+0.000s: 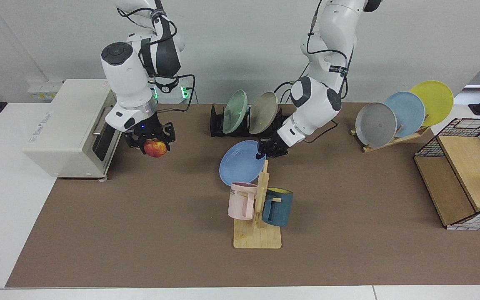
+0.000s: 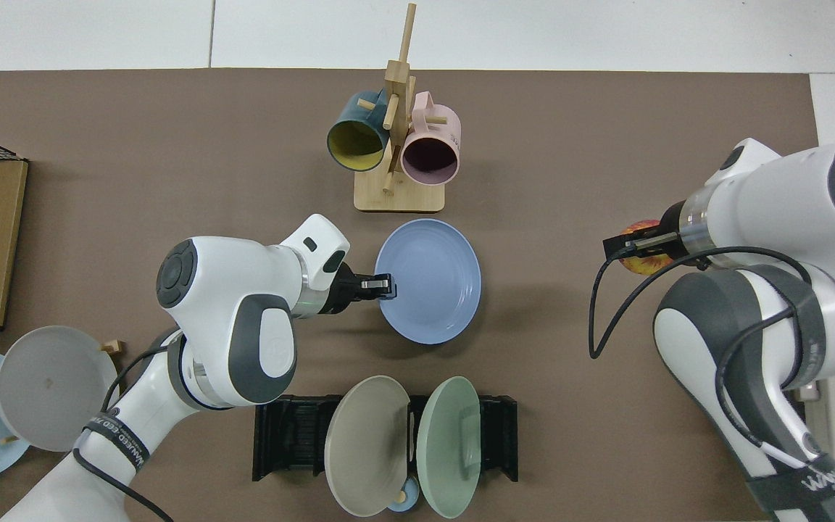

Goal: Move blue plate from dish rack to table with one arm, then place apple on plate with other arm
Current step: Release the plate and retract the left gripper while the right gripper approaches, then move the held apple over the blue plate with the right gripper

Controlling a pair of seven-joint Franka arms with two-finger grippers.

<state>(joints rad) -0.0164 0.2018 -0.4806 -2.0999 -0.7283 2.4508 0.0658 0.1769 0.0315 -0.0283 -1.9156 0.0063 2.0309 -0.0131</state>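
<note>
1. Surface (image 1: 148, 233): plate not yet set down on it.
2. Dish rack (image 1: 219, 125): blue plate already out; two other plates remain.
3. Blue plate (image 2: 432, 279): clamped at its 9 o'clock rim by the left gripper (image 2: 381, 286), just beside the mug tree (image 2: 394, 116); contact with the surface unclear.
4. Apple (image 1: 155, 148): gripped in the right gripper (image 1: 150, 139), waiting; mostly hidden from above.

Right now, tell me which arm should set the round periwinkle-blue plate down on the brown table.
Left. The left gripper is shut on the blue plate's rim, holding it beside the wooden mug tree. The right gripper holds the red apple near the white oven.
</note>
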